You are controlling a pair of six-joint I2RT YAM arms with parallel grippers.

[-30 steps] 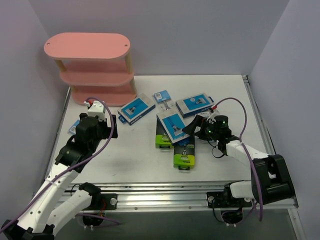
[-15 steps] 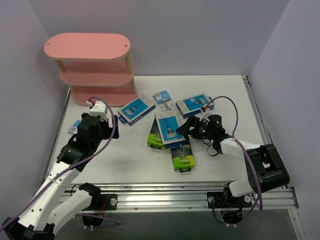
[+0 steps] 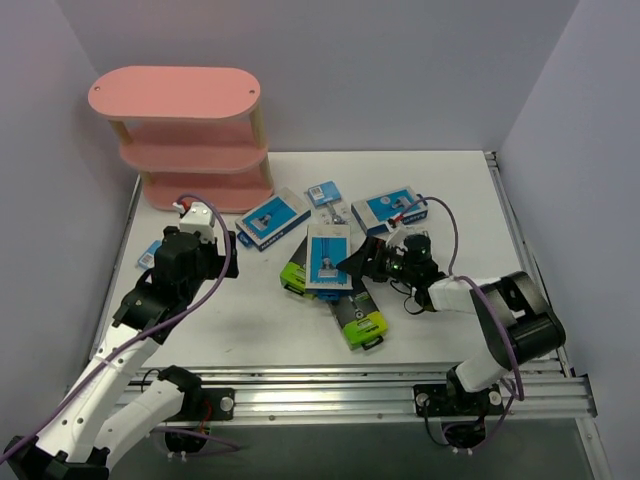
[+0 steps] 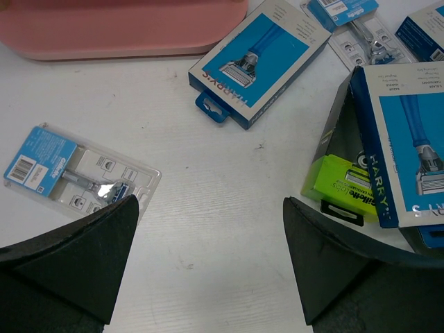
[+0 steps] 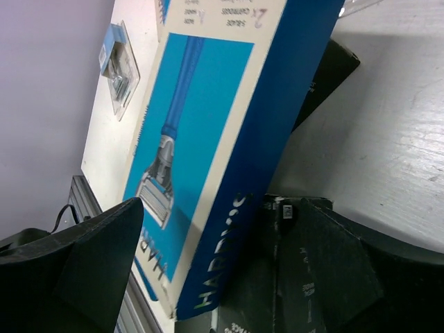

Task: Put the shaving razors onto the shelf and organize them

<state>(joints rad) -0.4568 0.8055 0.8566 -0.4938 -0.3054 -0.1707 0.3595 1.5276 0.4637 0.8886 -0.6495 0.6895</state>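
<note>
The pink shelf [image 3: 185, 135] stands at the back left, all tiers bare. My right gripper [image 3: 358, 262] is open and low on the table. A blue-and-white razor box [image 3: 328, 258] lies between its fingers in the right wrist view [image 5: 208, 139], on top of a black box [image 5: 305, 277]. A black box with a lime end [image 3: 295, 272] pokes out left of it. Another black box [image 3: 358, 318] lies nearer. Two more blue boxes [image 3: 273, 220] [image 3: 390, 208] lie flat. My left gripper [image 4: 211, 257] is open and empty over bare table, beside a blister pack [image 4: 76, 177].
A second blister pack [image 3: 327, 195] lies between the two back blue boxes. The shelf's bottom board [image 4: 125, 28] shows at the top of the left wrist view. Purple walls close the left, back and right. A metal rail [image 3: 330, 385] runs along the near edge.
My right gripper has moved left, shoving the blue box and the two black boxes leftward and turning them. The left arm has hardly moved.
</note>
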